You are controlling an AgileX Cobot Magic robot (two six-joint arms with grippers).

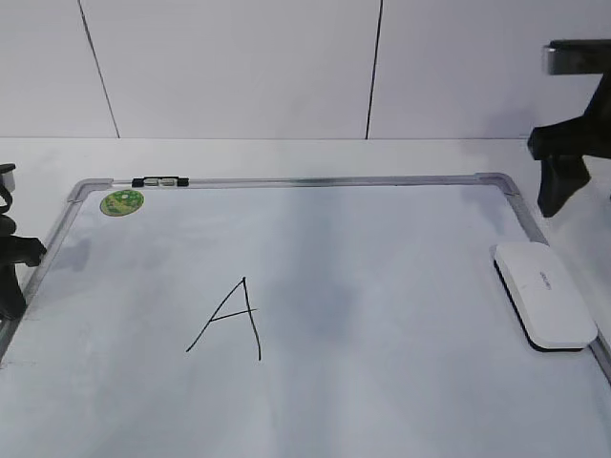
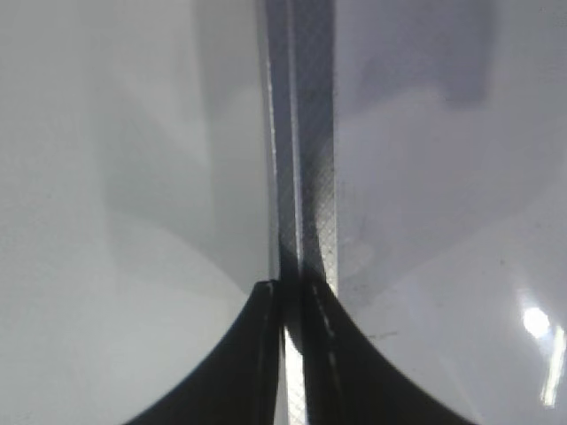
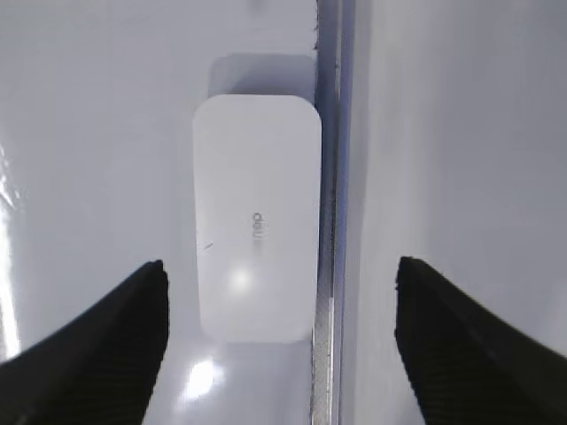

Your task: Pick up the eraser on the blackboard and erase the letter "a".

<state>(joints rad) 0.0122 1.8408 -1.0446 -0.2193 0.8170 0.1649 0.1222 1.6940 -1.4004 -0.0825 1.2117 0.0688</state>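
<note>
Looking at the eraser (image 1: 543,294) first: sitting flat at the right edge of the whiteboard (image 1: 382,315), long side running right along the grey frame rail, small grey mark facing up. Judging by the look, a light, stiff plastic shell, smooth and probably a bit slippery on top, so nothing fragile but easy to squirt out of a pinch. Best bet seems to be gripping across the short width, near the middle of its length, pads on the two long sides; tricky part being the frame hugging one side, leaving little room for a finger there.

Moving outward: the right gripper (image 3: 279,341) hanging above it, spread wide, holding nothing and touching nothing. From the right wrist view, straddling the eraser, just slightly off toward the frame rail, so probably needing only a small nudge toward the board before dropping.

Further out, only a pointed capital letter (image 1: 232,320) showing on the board, left of centre, well apart from the eraser; not seeing any round lowercase one.

The left gripper (image 2: 292,354) parked over the left frame rail, fingers pressed nearly together, gripping nothing
</note>
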